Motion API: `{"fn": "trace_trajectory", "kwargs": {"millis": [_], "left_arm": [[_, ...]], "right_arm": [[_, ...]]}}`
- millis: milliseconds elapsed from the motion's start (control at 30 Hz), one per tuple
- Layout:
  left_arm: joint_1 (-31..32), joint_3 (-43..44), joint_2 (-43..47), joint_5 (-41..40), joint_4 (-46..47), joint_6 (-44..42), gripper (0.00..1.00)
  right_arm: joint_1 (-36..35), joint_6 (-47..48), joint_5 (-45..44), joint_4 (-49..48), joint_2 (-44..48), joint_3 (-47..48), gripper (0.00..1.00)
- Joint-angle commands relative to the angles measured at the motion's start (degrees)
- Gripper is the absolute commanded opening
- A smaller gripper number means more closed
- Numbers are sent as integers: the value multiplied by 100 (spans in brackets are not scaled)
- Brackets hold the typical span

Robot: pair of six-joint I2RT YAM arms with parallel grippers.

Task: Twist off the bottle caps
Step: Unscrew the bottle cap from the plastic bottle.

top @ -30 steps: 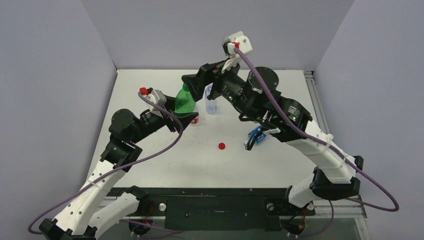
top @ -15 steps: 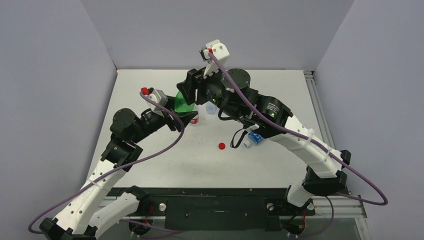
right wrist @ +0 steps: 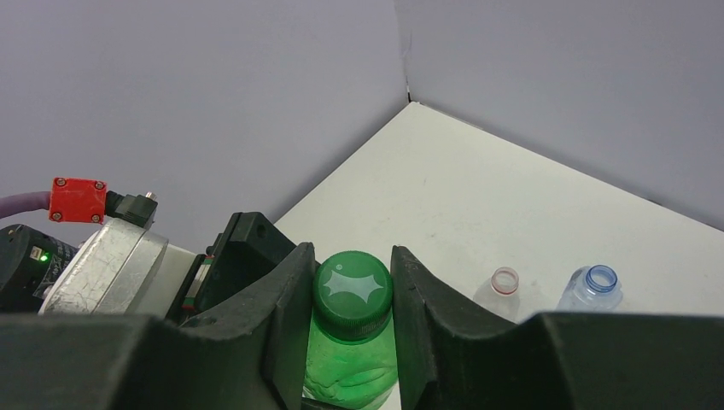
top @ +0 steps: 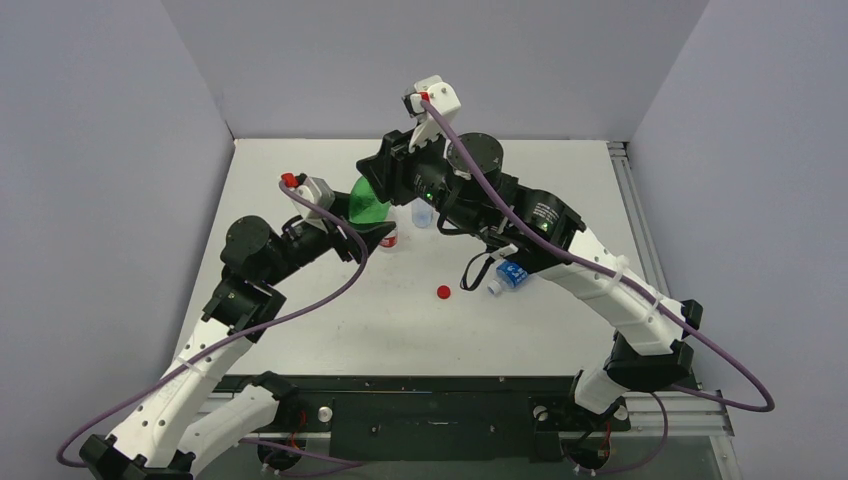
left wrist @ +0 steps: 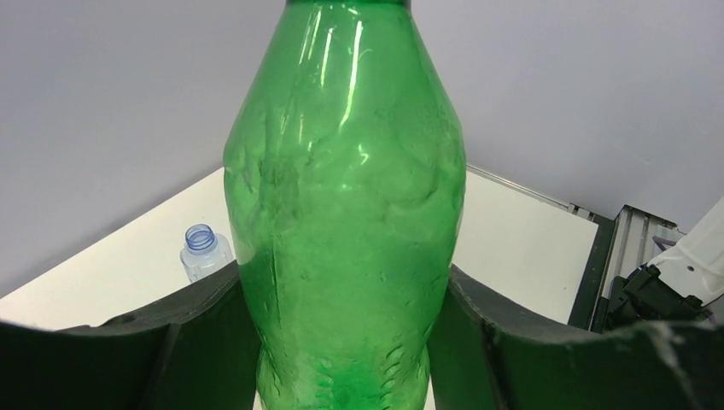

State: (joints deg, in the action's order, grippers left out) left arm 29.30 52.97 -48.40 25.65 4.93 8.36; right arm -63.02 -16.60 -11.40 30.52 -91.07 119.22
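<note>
The all-green bottle (left wrist: 346, 213) stands upright with my left gripper (left wrist: 346, 295) shut on its lower body, one finger on each side. In the top view this green bottle (top: 368, 203) shows between the two arms. Its green cap (right wrist: 353, 290) is on the neck, and my right gripper (right wrist: 353, 289) is shut on that cap from the side, both pads touching its sides. A loose red cap (top: 443, 292) lies on the table. Two uncapped clear bottles stand behind: one with a red neck ring (right wrist: 505, 282), one with a bluish neck (right wrist: 600, 278).
A blue-labelled bottle (top: 510, 274) lies on its side under the right arm. The red-white labelled bottle (top: 389, 239) stands just beside the left gripper. Grey walls close the table's back and sides, and a metal rail (top: 625, 185) runs along the right edge.
My right arm swung left over the green bottle and its jaws went from open to shut on the green cap. The left gripper held the bottle still.
</note>
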Motion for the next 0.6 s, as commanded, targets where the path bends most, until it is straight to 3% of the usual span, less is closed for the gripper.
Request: {"fn": "trace_trajectory", "kwargs": {"millis": [0,367,467,567], "left_arm": [[40,25,14,256,236,37,0],[76,45,24,318,237,68,0],[75,61,20,356,253,131,0],[76,87,38,528,333,330,0]], "right_arm": [[86,-158,313,-213,-24,-61,25],[139,-154,267,-281,-82,-23,31],[133,-104,341,-249,-82,-37,19],[179,62,571,-297,63,-186,0]]}}
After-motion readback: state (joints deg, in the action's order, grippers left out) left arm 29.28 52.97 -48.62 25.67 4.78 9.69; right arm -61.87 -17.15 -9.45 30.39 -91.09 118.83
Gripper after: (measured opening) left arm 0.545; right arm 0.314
